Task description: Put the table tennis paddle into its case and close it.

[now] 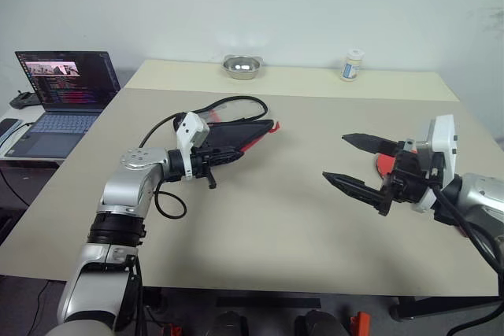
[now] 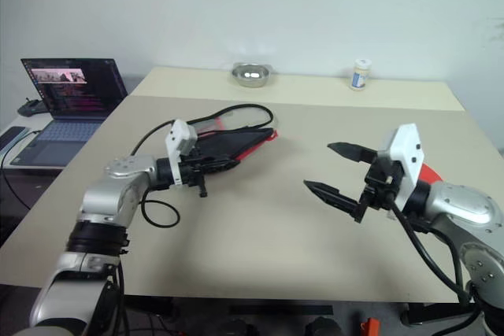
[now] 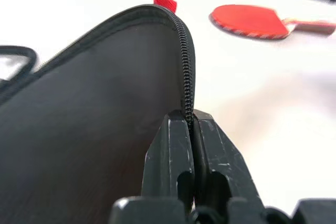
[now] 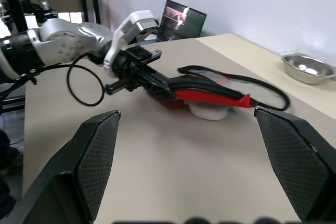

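Case [image 1: 236, 133] left of paddle [image 3: 254, 20]

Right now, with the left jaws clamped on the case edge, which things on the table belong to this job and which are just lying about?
Part of the job:
- the case, its zip edge pinched by the left gripper
- the table tennis paddle, lying on the table by the open right gripper

Just lying about:
- metal bowl
- small white bottle
- laptop on the side desk

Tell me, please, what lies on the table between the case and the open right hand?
Only bare table: in the left eye view, nothing lies between the case and the right hand.
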Tool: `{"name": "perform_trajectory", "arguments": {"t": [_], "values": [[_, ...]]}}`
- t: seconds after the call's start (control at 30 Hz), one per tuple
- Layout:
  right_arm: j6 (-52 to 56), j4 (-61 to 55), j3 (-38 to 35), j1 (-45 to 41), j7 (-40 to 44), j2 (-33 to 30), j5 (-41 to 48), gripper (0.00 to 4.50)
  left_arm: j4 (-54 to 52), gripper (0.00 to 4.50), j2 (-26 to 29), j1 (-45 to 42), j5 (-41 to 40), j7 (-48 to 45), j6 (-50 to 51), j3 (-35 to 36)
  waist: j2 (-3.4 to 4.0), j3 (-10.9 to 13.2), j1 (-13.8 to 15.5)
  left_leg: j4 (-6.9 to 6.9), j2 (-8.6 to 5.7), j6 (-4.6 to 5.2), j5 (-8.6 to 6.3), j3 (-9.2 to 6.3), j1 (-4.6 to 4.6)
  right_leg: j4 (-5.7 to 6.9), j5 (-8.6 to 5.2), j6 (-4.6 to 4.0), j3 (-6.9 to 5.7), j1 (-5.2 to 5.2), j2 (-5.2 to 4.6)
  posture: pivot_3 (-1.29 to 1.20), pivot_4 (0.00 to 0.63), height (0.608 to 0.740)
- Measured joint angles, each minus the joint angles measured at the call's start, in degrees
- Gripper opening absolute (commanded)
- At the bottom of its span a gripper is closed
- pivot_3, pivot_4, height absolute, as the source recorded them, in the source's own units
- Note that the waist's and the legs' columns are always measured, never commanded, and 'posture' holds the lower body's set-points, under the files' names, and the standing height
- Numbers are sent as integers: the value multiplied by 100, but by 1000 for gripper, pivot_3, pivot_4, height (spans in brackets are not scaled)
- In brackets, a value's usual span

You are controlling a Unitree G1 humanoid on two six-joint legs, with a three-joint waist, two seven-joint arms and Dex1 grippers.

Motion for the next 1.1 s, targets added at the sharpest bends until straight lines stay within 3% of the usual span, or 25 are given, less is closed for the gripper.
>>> {"name": "perform_trajectory", "arguments": {"t": [0.13, 0.3, 0.53, 0.83, 0.93, 1.1], "values": [[1, 79, -55, 3, 31, -50, 10, 4500, -510, 14, -500, 46, -254, 408, 1011, -181, 0, 0, 6, 4, -4, 0, 0, -1, 0, 2, 0, 1, 1, 2, 1, 0, 150, 740], [2, 190, -225, 21, 107, -229, 13, 4500, -224, 14, -1425, -211, -231, 1007, 1364, -504, -2, 1, 28, 6, -10, 1, 1, -4, 0, 0, 1, 2, 0, 5, 5, 0, 150, 740], [-1, 336, -469, 92, 227, -448, -8, 4500, 1677, 14, -2876, -1263, 147, 1942, 747, -554, -3, 2, 53, 4, -16, 3, 0, -4, -2, -7, -1, 6, 0, 6, 16, 0, 150, 740], [0, 348, -677, 195, 291, -646, -10, 4500, 3685, 14, -3890, -2242, 487, 2506, -376, -346, -5, 3, 49, 2, -17, 4, -1, -4, -4, -9, -9, 21, 0, 5, 17, 0, 150, 740], [2, 351, -677, 195, 287, -648, -5, 4500, 3969, 715, -3947, -2331, 546, 2504, -578, -297, -5, 3, 40, 1, -15, 3, -1, -4, -3, -8, -9, 20, 0, 5, 18, 0, 150, 740], [41, 341, -687, 231, 241, -646, 35, 4500, 3711, 2537, -3752, -2281, 613, 2167, -672, -337, -5, 3, 33, 1, -16, 3, -1, -4, -5, -8, -2, 8, 0, 4, 17, 0, 150, 740]]}}
